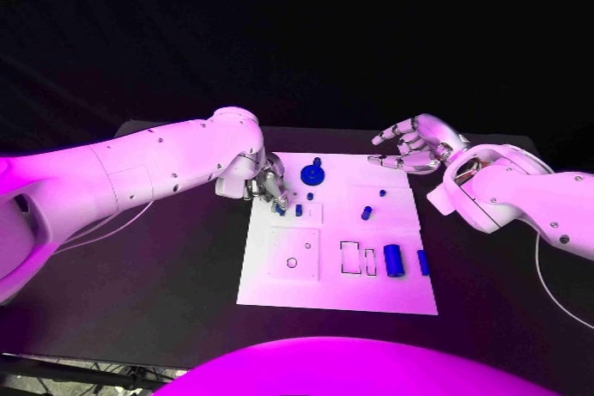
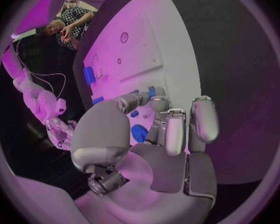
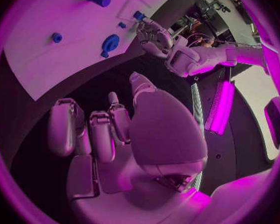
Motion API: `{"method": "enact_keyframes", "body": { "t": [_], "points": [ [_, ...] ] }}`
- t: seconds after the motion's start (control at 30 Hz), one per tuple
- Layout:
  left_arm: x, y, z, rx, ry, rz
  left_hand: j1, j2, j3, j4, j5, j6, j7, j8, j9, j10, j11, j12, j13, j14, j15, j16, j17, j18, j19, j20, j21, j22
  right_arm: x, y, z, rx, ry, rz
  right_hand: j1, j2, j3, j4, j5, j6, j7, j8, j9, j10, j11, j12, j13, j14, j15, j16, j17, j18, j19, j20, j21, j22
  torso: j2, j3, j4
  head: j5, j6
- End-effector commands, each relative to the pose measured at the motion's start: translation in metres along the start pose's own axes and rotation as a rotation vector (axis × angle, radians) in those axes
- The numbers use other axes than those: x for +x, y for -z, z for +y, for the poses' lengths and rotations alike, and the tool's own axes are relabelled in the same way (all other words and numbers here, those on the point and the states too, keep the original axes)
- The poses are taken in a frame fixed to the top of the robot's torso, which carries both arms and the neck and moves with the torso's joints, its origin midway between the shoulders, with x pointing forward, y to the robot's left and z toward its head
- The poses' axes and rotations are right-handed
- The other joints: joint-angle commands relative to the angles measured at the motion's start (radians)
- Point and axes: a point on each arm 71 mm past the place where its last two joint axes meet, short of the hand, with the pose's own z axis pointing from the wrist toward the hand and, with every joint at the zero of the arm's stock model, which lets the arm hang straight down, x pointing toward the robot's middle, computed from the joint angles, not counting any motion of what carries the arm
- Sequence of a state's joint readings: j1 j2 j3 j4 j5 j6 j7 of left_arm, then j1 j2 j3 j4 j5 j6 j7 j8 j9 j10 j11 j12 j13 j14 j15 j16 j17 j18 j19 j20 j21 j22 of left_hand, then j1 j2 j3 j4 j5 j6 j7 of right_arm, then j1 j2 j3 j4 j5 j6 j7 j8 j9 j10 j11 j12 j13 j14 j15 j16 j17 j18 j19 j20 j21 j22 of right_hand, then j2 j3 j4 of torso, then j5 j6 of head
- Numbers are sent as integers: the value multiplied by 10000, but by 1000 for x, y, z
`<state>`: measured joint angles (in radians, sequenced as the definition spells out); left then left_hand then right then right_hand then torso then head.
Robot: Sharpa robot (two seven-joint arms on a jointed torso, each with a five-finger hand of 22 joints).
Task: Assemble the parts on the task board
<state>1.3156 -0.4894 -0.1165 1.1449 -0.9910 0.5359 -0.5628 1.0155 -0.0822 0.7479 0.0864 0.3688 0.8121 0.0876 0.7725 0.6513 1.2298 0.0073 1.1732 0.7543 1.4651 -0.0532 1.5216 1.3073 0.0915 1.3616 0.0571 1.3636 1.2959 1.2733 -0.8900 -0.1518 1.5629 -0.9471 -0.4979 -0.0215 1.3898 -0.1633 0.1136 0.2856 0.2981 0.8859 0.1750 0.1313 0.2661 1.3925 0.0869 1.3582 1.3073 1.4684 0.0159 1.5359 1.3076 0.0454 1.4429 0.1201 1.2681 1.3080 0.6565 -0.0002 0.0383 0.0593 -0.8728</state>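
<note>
Starting at the left of the head view, your left hand (image 1: 257, 182) hangs over the left edge of the white board (image 1: 341, 293), near its far corner, fingers pointing down. A small blue peg (image 1: 281, 205) sits right at its fingertips; in the left wrist view the same peg (image 2: 152, 91) lies between the thumb and a finger, so the hand looks to be pinching it, though you cannot tell whether the peg is lifted or standing in the board. Just beside that hand, toward the far edge, a round blue disc with a knob (image 1: 313, 172) rests on the board; the right wrist view shows it too (image 3: 110, 43). Moving right, another small blue peg (image 1: 366, 212) lies near the board's middle. Nearer the robot, a blue cylinder (image 1: 394, 259) lies beside two outlined rectangular slots, and a slimmer blue bar (image 1: 423, 262) lies at the board's right edge. Your right hand (image 1: 414, 146) hovers above the board's far right corner, over the dark bench (image 1: 173, 284), fingers loosely curled and apart, holding nothing; the right wrist view shows its palm (image 3: 124, 134) clear of the board.
</note>
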Motion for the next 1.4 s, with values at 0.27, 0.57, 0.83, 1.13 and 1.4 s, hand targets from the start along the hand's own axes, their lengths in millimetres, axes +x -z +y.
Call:
{"method": "enact_keyframes", "body": {
  "t": [0.27, 0.57, 0.83, 1.13, 1.4],
  "points": [
    [6, -5, 1, -54, 105, -294, -103, -4, 2029, -1982, 180, 62, -59, 42, 46, 93, -55, 63, 23, 792, -45, 14, 1678, -145, 84, -47, 76, 32, 1, 0, 1, -116, 61, 128, -53, -28, 38, 18, 38, 18, -36, 57, -13, -51, -15, -25, 468, 797, -58, -44, 1670, 191, -17, -72, -39, 1188, 6, -3, 4, -19, 2],
    [10, -5, -2, 96, 158, -216, -794, -308, 1481, -1465, 86, 139, -211, 134, 159, 257, -159, 42, 37, 808, -115, 36, 1716, -158, 106, -88, 57, 38, 1, 1, 0, -113, 60, 121, -63, -23, 41, 17, 40, 16, -37, 76, -39, -47, -16, -18, 467, 796, -59, -48, 1668, 194, -18, -73, -73, 1195, 4, -7, 10, -22, 2],
    [12, -5, -1, 125, 184, -146, -1203, -488, 1031, -1103, 7, 150, -278, 95, 167, 279, -211, 22, 40, 810, -163, 41, 1723, -161, 124, -134, 24, 19, 1, 1, 0, -113, 60, 116, -63, -23, 41, 17, 40, 16, -37, 76, -39, -47, -16, -18, 467, 796, -59, -48, 1668, 194, -18, -73, -73, 1195, 8, -9, 2, -35, 2],
    [13, -6, 0, 118, 169, -57, -1528, -637, 595, -751, -62, 226, -294, 11, 119, 261, -221, 14, 34, 809, -175, 40, 1722, -163, 136, -151, -5, 0, 1, 1, 0, -117, 60, 106, -63, -23, 41, 17, 40, 16, -37, 76, -39, -47, -16, -18, 467, 796, -59, -48, 1668, 194, -18, -73, -73, 1195, 1, -2, 1, -36, 2],
    [14, -6, 1, 100, 158, -10, -1731, -768, 55, -416, -98, 296, -282, -85, 64, 239, -207, 9, 32, 803, -167, 31, 1703, -162, 140, -150, -35, -24, 1, 1, 0, -121, 58, 97, -63, -23, 41, 17, 40, 16, -37, 76, -39, -47, -16, -18, 467, 796, -59, -48, 1668, 194, -18, -73, -73, 1195, 5, -1, -2, -40, 2]
  ]
}}
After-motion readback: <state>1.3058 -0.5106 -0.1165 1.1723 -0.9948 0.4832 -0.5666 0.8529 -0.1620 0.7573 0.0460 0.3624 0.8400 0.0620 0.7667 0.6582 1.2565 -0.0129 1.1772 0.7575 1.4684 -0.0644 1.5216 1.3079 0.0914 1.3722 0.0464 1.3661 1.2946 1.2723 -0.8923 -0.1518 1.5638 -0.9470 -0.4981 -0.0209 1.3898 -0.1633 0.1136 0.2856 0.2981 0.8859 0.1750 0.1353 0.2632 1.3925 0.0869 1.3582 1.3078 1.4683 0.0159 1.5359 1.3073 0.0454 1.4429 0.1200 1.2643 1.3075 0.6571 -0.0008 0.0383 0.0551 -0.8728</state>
